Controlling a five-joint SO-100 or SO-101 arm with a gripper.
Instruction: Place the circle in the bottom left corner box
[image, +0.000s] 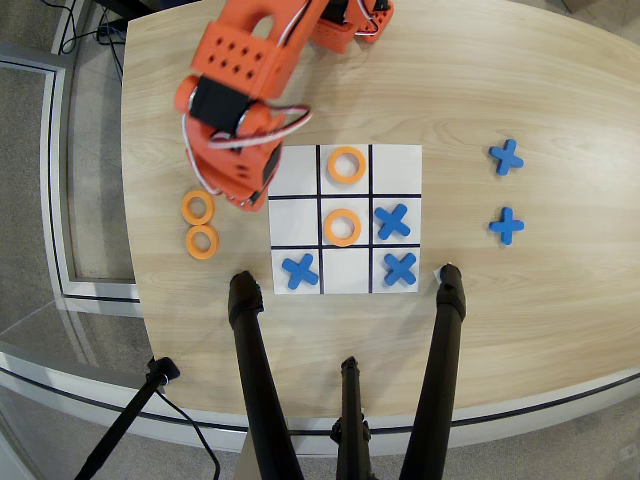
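Circle (197, 208), a small flat orange ring with a round hole, lies on the pale wooden worktop (520, 90) at nine o'clock of the white nine-cell board (344, 219), touching a twin orange ring (202, 242). The orange arm's gripper (240, 195) hangs just beside it; its opening I cannot tell. A careless descent could nudge both rings. The seven o'clock corner cell (297, 285) already holds a blue cross piece (299, 270).

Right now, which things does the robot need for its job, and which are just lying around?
For the job:
- two loose orange rings beside the board
- the board
- the gripper, jaws hidden

Just lying about:
- two rings already on the board
- three blue crosses on the board
- two blue crosses off it
- black tripod legs
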